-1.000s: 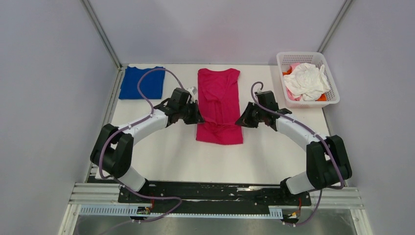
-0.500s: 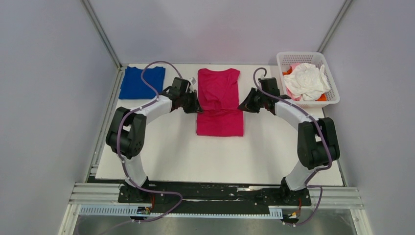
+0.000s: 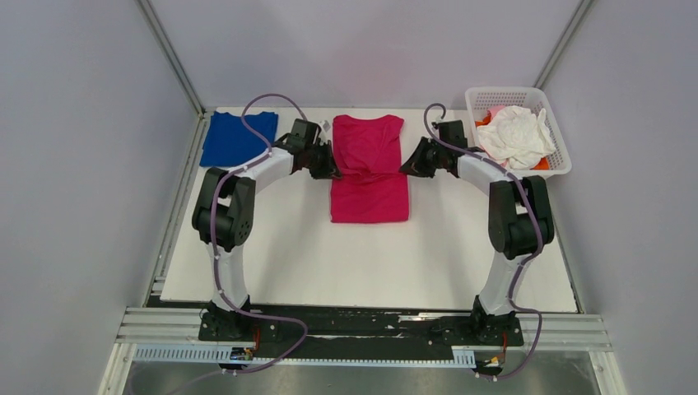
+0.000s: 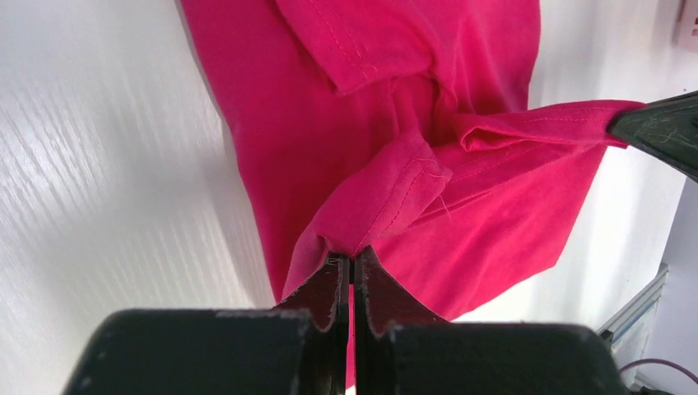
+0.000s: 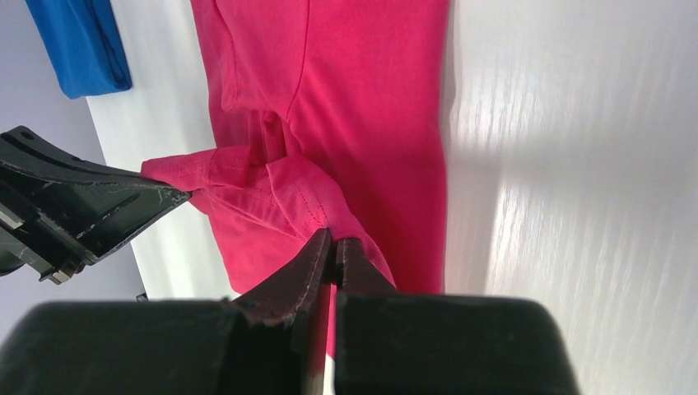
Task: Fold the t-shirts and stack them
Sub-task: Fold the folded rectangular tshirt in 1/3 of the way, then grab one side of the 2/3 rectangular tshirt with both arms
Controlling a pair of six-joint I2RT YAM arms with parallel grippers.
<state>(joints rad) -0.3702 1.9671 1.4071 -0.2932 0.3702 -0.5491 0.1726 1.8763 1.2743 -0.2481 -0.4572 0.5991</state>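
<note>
The magenta-pink t-shirt [image 3: 369, 169] lies lengthwise mid-table, its near part doubled back toward the collar. My left gripper [image 3: 332, 170] is shut on the left corner of its lifted hem [image 4: 387, 197]. My right gripper [image 3: 405, 167] is shut on the right corner [image 5: 309, 193]. Both hold the hem just above the shirt's middle. The royal blue t-shirt [image 3: 239, 137] lies folded at the far left corner, and it also shows in the right wrist view [image 5: 82, 45]. White, pale pink and orange shirts [image 3: 514, 134] are bunched in the basket.
The white lattice basket [image 3: 560, 165] stands at the far right corner. Grey walls close in the table on the left, right and back. The white table top [image 3: 370, 263] shows bare between the shirt and the arm bases.
Both grippers have carried the pink shirt's near hem away from the arm bases, toward the collar. The shirt as a whole now looks shorter. Both arms are stretched further out.
</note>
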